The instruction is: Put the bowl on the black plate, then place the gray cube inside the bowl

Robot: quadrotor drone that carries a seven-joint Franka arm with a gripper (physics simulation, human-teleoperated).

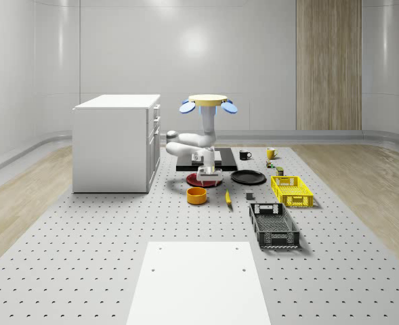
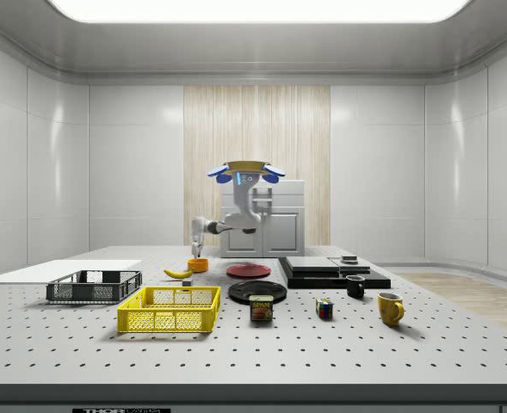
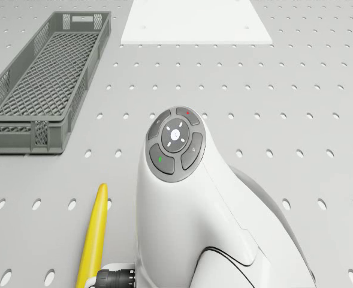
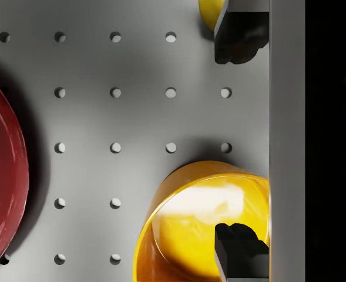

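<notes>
Hovering beside the white cabinet [image 1: 116, 143], the drone [image 1: 208, 102] hangs its hand [image 4: 238, 141] spread just above the orange bowl [image 4: 205, 223], one finger [image 4: 238, 249] over its inside. The bowl rests on the perforated gray surface [image 1: 84, 237], near the red plate [image 4: 2, 176] and apart from the black plate [image 1: 248, 177]. Pale walls and a wood panel [image 1: 328, 64] enclose the room.

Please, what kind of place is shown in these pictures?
Probably a simulated robotics lab: a perforated grey table like an optical bench, plain white walls, and test objects laid out, such as the orange bowl, black plate and yellow crate. The drone hovers above them.
</notes>
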